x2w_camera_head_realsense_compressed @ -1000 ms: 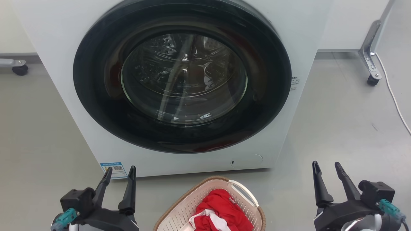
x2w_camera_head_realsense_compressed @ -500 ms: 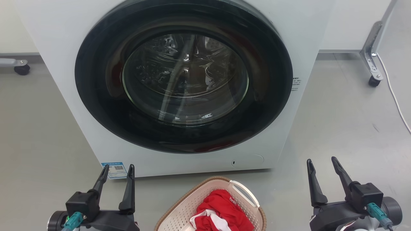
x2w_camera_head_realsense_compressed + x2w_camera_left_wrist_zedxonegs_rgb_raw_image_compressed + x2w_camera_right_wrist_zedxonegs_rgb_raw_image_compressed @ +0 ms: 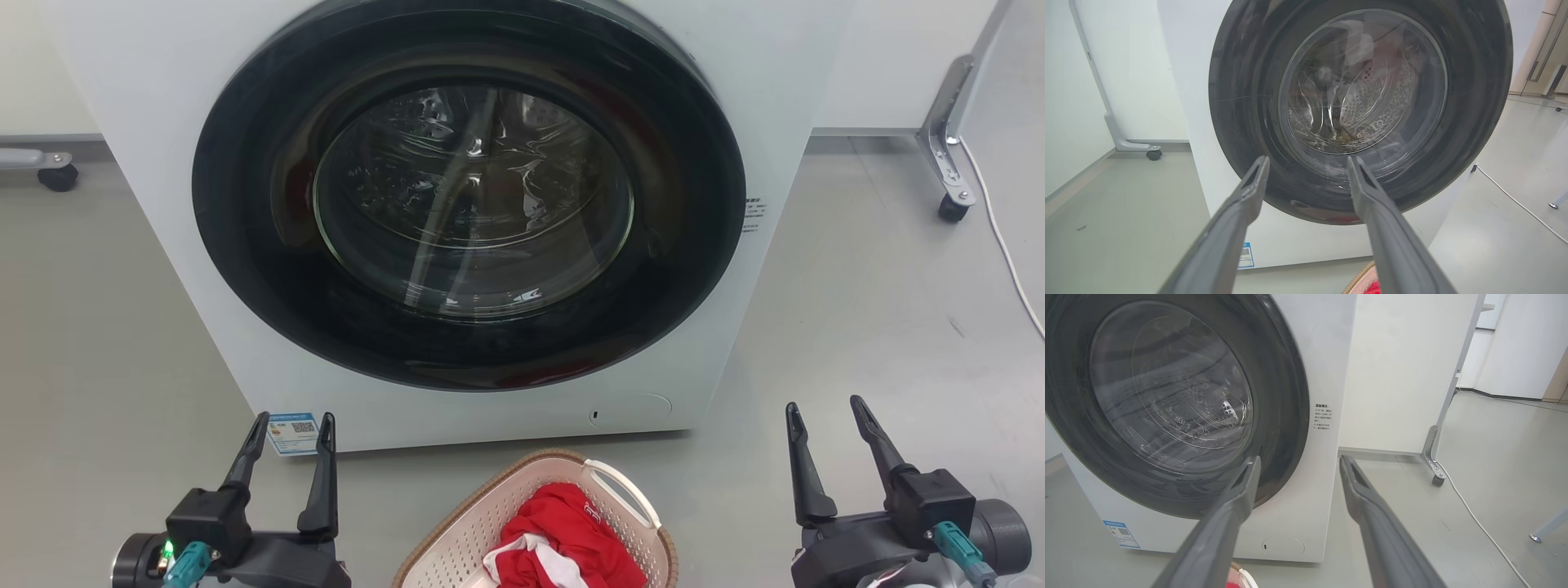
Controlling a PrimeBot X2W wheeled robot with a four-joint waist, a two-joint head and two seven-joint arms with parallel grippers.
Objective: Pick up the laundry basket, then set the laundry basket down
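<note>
By my reading, none of the lift is done yet. My left hand [image 3: 294, 418] hovers low at the left, fingers parted and holding nothing. Between the two hands, the laundry basket [image 3: 467, 535] sits on the floor [image 3: 857, 310] just in front of the washing machine [image 3: 473, 237], with red clothes [image 3: 563, 523] heaped in it and its white handle [image 3: 624, 490] untouched. My right hand [image 3: 823, 403] hangs well off to the right, likewise spread and empty. Everything is left to do — reach in, grip, raise, set down.
</note>
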